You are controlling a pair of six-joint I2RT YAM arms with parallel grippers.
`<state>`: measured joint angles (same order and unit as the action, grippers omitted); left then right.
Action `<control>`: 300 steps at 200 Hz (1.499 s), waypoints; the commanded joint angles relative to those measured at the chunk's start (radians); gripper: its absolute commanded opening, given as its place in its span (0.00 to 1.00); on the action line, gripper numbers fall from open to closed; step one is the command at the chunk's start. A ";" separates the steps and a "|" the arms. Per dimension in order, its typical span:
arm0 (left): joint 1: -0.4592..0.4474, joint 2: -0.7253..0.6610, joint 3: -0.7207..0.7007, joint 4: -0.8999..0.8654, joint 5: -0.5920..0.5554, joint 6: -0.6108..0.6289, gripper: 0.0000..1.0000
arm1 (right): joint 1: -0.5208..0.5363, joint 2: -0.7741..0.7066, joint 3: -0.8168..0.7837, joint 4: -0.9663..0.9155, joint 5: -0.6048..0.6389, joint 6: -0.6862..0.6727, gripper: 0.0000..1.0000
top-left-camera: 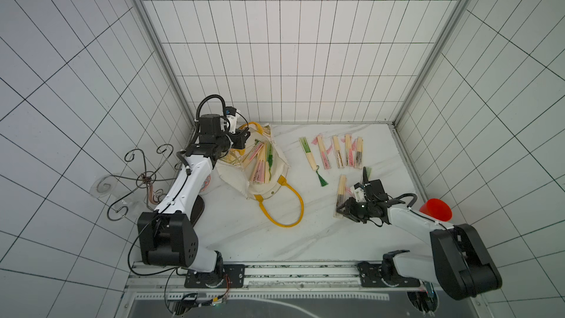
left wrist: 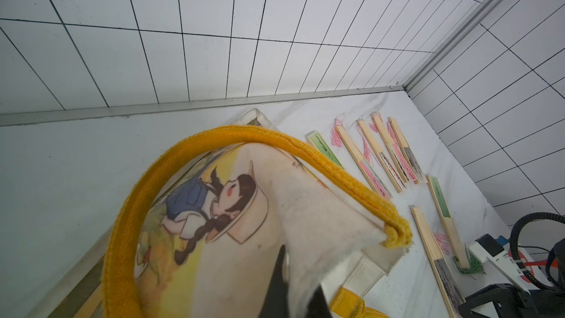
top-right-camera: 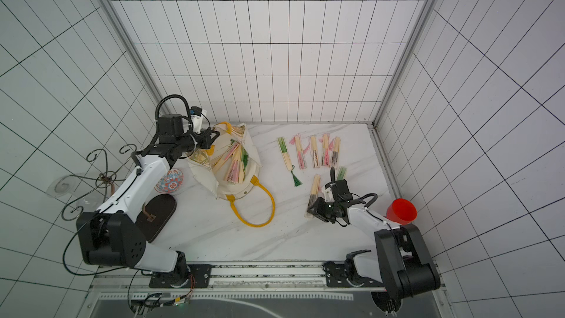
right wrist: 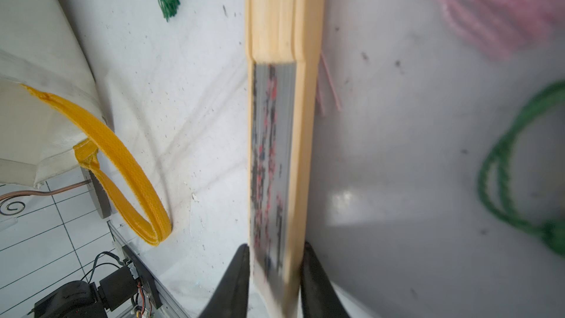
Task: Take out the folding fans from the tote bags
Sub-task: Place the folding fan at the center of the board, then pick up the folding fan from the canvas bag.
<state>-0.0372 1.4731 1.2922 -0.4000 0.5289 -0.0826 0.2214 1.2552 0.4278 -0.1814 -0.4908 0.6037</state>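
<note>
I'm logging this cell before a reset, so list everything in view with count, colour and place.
table: one, white marble, under everything
tote bag: one, cream with yellow handles, far left, mouth open
fans in bag: several, bamboo with pink and green, count hidden
fans on table: seven, bamboo with pink, green or inked folds, five in a far row, two nearer
cup: one, red, right edge
bowl: one, red-blue pattern, left of bag
scroll stand: one, dark metal, left edge
left gripper: one, black, shut on tote bag rim
right gripper: one, black, jaws flanking a nearer fan's end
</note>
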 commanded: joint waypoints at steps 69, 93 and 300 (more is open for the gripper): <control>0.005 -0.002 0.033 0.072 0.035 -0.008 0.00 | -0.002 -0.164 0.137 -0.296 0.241 -0.054 0.41; 0.005 -0.004 0.034 0.070 0.036 -0.006 0.00 | 0.010 -0.168 0.165 -0.293 0.252 -0.062 0.39; 0.005 -0.002 0.033 0.070 0.055 -0.012 0.00 | 0.647 0.252 0.776 -0.063 0.486 -0.204 0.40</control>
<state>-0.0364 1.4734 1.2922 -0.4004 0.5484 -0.0837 0.8085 1.4475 1.0306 -0.2806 -0.0391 0.4549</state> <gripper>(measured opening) 0.047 0.402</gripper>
